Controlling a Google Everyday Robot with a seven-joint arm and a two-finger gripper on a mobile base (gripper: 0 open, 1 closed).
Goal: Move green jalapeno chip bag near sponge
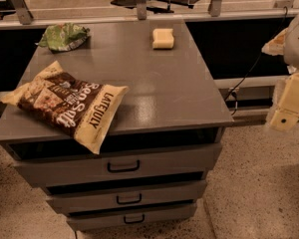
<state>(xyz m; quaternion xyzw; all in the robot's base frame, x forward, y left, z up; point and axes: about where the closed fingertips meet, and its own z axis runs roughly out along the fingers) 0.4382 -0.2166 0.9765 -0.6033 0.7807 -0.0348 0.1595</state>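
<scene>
The green jalapeno chip bag (pixel 64 36) lies crumpled at the far left corner of the grey cabinet top (pixel 154 78). The pale yellow sponge (pixel 163 38) lies at the far edge, right of centre, well apart from the green bag. My gripper (pixel 288 106) hangs at the right edge of the view, off the cabinet's right side and above the floor, far from both things. It holds nothing that I can see.
A large brown-and-cream Late July chip bag (pixel 70 103) lies at the front left and overhangs the front edge. The cabinet has three drawers (pixel 123 166) below. A rail and glass partition (pixel 139 14) run behind the cabinet. A cable (pixel 244 78) hangs at the right.
</scene>
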